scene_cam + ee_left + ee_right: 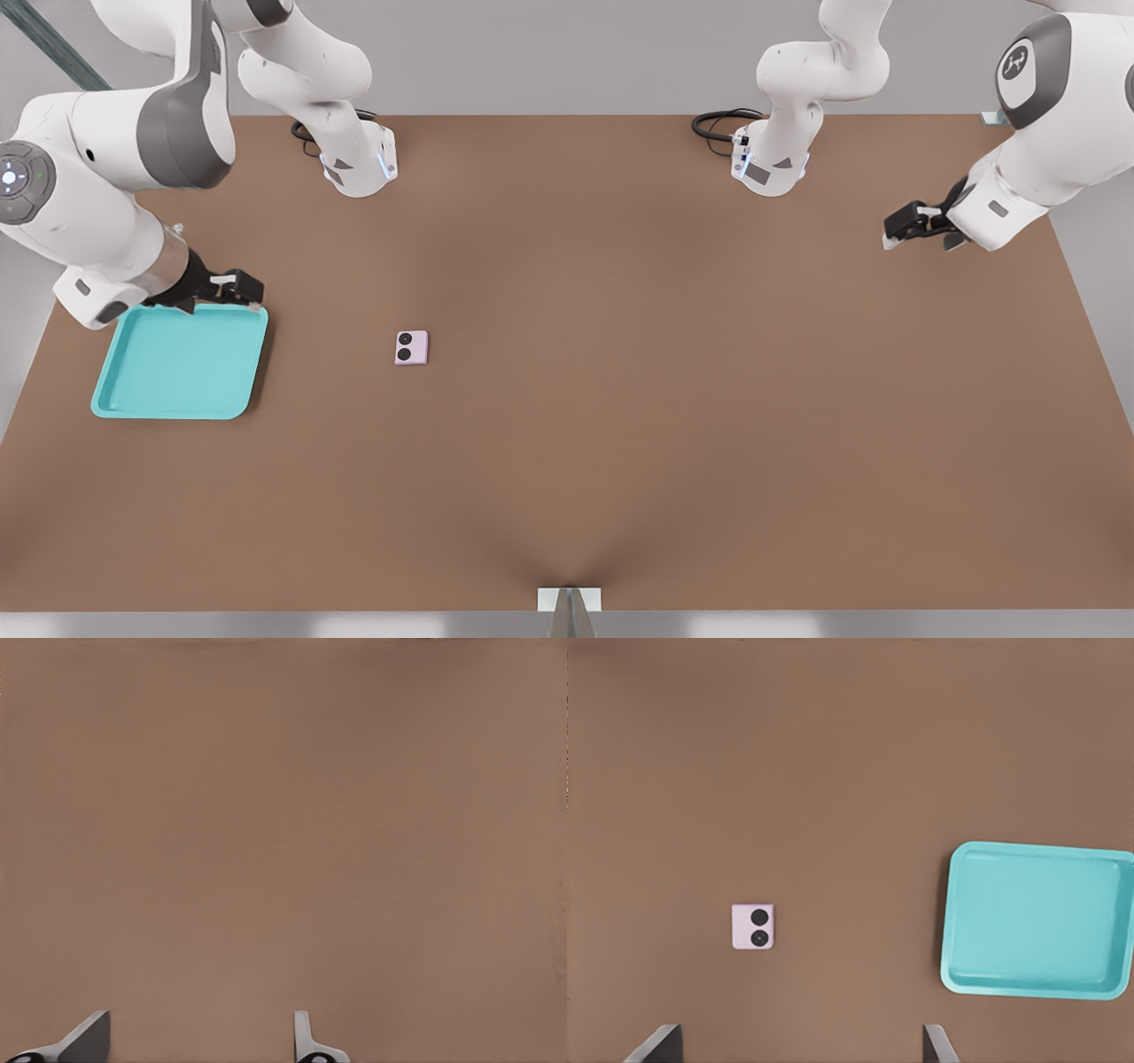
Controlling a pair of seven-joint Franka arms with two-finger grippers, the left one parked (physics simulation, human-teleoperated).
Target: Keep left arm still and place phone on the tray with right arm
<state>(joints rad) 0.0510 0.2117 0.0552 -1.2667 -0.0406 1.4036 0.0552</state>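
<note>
- Looking across the front view, the brown table (620, 399) was seen from above, with the turquoise tray (177, 365) lying flat near the front view's left edge.
- The phone (411, 347) was found lying flat on the bare table, well apart from the tray on the front view's right of it, its two black lenses turned upward.
- The right arm (97, 204) was seen reaching in from the front view's left, and its gripper (237, 299) was held at the tray's far rim, above the corner nearer the phone; nothing was seen between the fingers.
- No object was seen on the table between the phone and the tray; two white arm bases with black cables were noted along the far edge.
- The right arm's upper links were cut off by the frame, and part of the tray's far corner was covered by the gripper.
- In the right wrist view, the phone (753, 927) and the tray (1036, 921) were both shown on the table, apart from each other, the tray's one side cut by the frame.
- Two dark fingertips (656, 1045) were shown set wide apart with only table between them.
- In the left wrist view, only bare table and two pale fingertips were shown.
</note>
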